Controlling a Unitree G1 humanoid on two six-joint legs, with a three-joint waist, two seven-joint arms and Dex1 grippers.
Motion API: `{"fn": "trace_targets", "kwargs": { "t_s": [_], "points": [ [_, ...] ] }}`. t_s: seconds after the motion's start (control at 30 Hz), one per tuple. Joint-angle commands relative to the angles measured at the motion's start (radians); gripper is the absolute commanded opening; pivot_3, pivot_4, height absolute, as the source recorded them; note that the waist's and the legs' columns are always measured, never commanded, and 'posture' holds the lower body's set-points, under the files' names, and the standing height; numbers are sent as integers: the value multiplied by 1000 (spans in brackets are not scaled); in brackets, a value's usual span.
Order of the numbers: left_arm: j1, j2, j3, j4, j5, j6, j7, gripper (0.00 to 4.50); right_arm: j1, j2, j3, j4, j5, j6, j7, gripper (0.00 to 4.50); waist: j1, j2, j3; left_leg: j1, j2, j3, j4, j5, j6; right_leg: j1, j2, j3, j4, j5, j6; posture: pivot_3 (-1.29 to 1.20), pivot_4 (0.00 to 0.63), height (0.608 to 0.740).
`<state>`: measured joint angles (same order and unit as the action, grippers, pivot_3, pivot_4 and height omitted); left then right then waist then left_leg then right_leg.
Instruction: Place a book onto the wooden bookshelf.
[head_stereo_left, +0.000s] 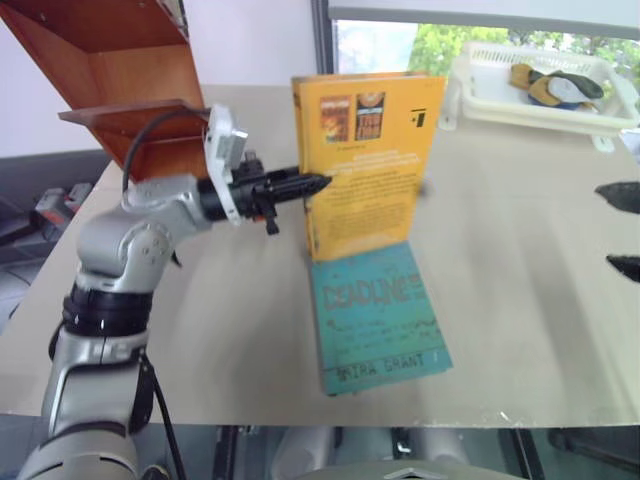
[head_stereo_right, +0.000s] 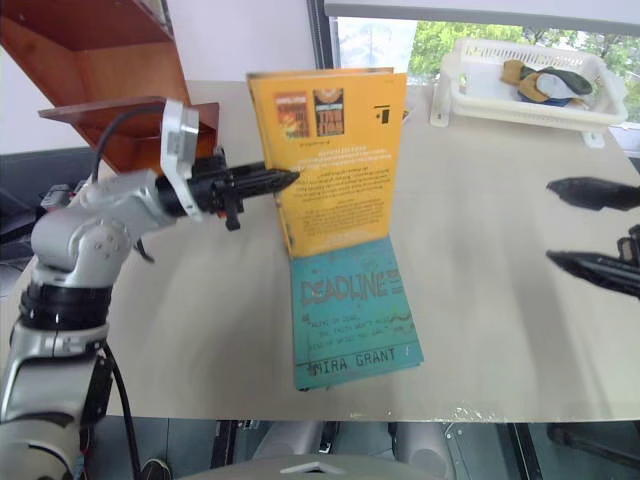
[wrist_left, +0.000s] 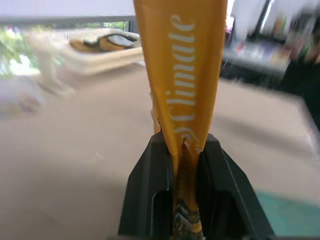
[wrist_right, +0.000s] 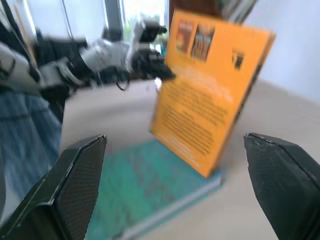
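Observation:
The book, yellow-orange with small pictures and dense text, is held upright above the table. My left gripper is shut on its left edge, reaching in level from the left. In the left wrist view the spine is pinched between the two black fingers. The wooden bookshelf, reddish-brown with slanted panels, stands at the far left behind my left arm. Out at the right, apart from the book, my right gripper stands open and empty, facing the book's cover.
A teal "Deadline" book lies flat on the beige table, right under the held book. A white plastic basket with some items stands at the far right corner by the window.

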<state>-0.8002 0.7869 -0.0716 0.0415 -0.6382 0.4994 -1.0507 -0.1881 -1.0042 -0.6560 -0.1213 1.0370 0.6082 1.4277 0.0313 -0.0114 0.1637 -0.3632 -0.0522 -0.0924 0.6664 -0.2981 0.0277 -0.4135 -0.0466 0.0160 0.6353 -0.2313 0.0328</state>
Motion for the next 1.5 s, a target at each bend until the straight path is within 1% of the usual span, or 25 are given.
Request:
{"fn": "trace_targets", "kwargs": {
  "t_s": [0.03, 0.1, 0.17, 0.23, 0.27, 0.3, 0.33, 0.43, 0.53, 0.67, 0.7, 0.8, 0.9, 1.0, 1.07, 1.27, 1.5],
  "points": [
    [-116, 52, -100, 47, 267, -261, -111, 160, -68, 29, 12, 78, 26, -3, -1, 4500, -3, 0, 0, 0, 0, 0, 0, 0, 0, 0, 0, 0, -1, 0, 0, 0, 150, 740],
    [-170, 54, -128, 69, 346, -333, -135, 160, -84, 41, 27, 103, 13, -10, 10, 4500, -3, 0, 0, -1, 0, -1, -2, -1, 2, 0, -1, 0, -3, 1, 2, 0, 150, 740],
    [-228, 69, -171, 111, 487, -443, -122, 160, -100, 49, 43, 131, -1, -18, 18, 4500, -4, 0, 0, -4, -1, -1, -1, -2, 3, -3, -1, -1, -3, 2, 3, 0, 150, 740],
    [-297, 98, -216, 164, 645, -565, -94, 160, -123, 52, 61, 168, -18, -31, 28, 4500, -6, 0, 0, -10, -1, 0, 1, -2, 4, -8, -1, -1, -3, 3, 5, 0, 150, 740],
    [-325, 100, -218, 185, 678, -598, -88, 160, -134, 52, 67, 184, -25, -35, 33, 4500, -9, 0, 0, -13, -2, 0, 1, -2, 4, -11, -1, 0, -3, 3, 6, 0, 150, 740],
    [-352, 96, -209, 202, 693, -613, -78, 160, -145, 51, 75, 201, -34, -40, 40, 4500, -12, 0, 0, -18, -3, 1, 2, -2, 4, -17, -2, 1, -1, 4, 6, 0, 150, 740],
    [-376, 92, -195, 215, 696, -622, -75, 160, -155, 49, 81, 215, -41, -45, 47, 4500, -13, 0, 0, -19, -3, 2, 3, -2, 4, -19, -2, 1, 1, 4, 6, 0, 150, 740],
    [-451, 123, -162, 251, 729, -644, -76, 160, -202, 40, 106, 280, -70, -60, 74, 4500, -17, 0, 1, -21, -4, 3, 4, -2, 5, -21, -3, 0, 3, 4, 7, 0, 150, 740],
    [-491, 141, -146, 283, 757, -663, -68, 160, -233, 39, 123, 319, -91, -69, 94, 4500, -20, 0, 1, -20, -4, 5, 4, -2, 5, -22, -2, 1, 5, 4, 7, 0, 150, 740],
    [-528, 219, -131, 311, 801, -663, -101, 160, -281, 45, 156, 367, -118, -84, 123, 4500, -29, 0, 1, -19, -4, 7, 5, -2, 5, -23, -1, 3, 9, 4, 7, 0, 150, 740],
    [-528, 230, -129, 312, 805, -663, -107, 160, -286, 46, 159, 372, -120, -86, 126, 4500, -32, 0, 1, -18, -4, 7, 5, -2, 5, -23, -1, 3, 10, 4, 7, 0, 150, 740],
    [-529, 310, -135, 339, 851, -660, -157, 160, -316, 47, 168, 405, -130, -93, 141, 4500, -38, 0, 1, -19, -4, 7, 7, -2, 5, -23, -1, 3, 11, 4, 7, 0, 150, 740],
    [-537, 367, -133, 372, 896, -663, -177, 160, -329, 48, 177, 427, -141, -104, 155, 4500, -42, 0, 1, -19, -4, 7, 8, -2, 5, -23, -1, 3, 11, 4, 7, 0, 150, 740],
    [-507, 426, -129, 378, 919, -650, -218, 160, -334, 50, 180, 438, -145, -108, 164, 4500, -42, 0, 1, -20, -4, 7, 9, -2, 5, -23, 0, 2, 11, 4, 7, 0, 150, 740],
    [-493, 442, -127, 380, 925, -648, -227, 160, -338, 51, 183, 443, -147, -110, 168, 4500, -43, 0, 1, -20, -4, 7, 9, -2, 5, -23, 0, 2, 11, 4, 8, 0, 150, 740],
    [-453, 503, -115, 414, 980, -637, -185, 160, -342, 48, 183, 427, -125, -97, 181, 4500, -44, 0, 1, -20, -4, 7, 13, -2, 5, -23, -1, 3, 15, 5, 8, 0, 150, 740],
    [-405, 513, -109, 411, 1000, -608, -186, 160, -354, 40, 176, 383, -85, -59, 169, 4500, -45, 0, 1, -19, -4, 8, 18, -3, 6, -23, -1, 4, 22, 4, 8, 0, 150, 740]
  ]
}}
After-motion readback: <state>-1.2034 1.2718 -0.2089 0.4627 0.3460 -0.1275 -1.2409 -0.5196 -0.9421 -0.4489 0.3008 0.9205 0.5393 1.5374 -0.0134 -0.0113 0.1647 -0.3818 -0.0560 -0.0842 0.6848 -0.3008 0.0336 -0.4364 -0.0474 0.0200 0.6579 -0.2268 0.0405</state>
